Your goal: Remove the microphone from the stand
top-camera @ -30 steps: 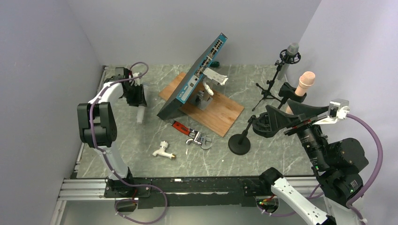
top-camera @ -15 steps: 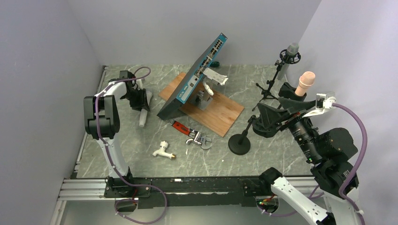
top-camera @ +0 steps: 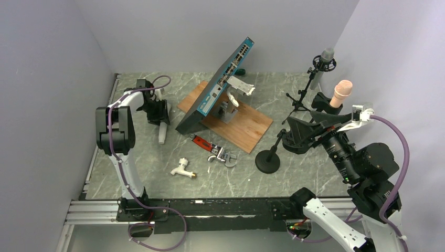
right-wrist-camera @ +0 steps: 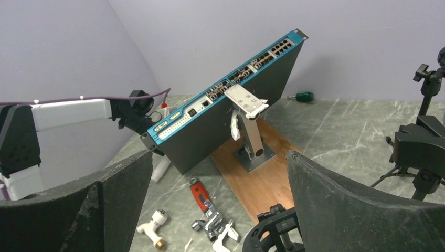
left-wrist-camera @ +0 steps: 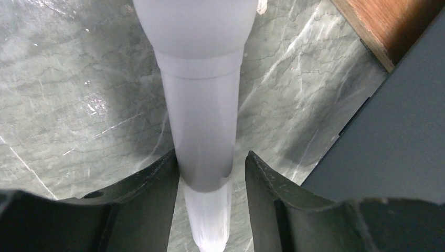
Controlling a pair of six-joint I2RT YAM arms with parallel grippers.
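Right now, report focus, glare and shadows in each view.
Left wrist: white mic soft toward the top edge, table sharp with small glare spots. Right wrist: its own jaws blurred up close, switch crisp. Top: evenly lit, soft shadows, all sharp.

We see a robotics lab test cell: bare lavender walls [top-camera: 52, 52] box in a marble-patterned table [top-camera: 231, 181], a left arm [top-camera: 111, 131] and a right arm [top-camera: 367, 165] are bolted to an aluminium rail [top-camera: 94, 212] at its near edge, and unrelated props lie about, namely a network switch [top-camera: 220, 86] over a wooden board [top-camera: 249, 126], a tap [top-camera: 182, 169], a wrench [top-camera: 215, 152] and a tripod microphone stand [top-camera: 300, 102]
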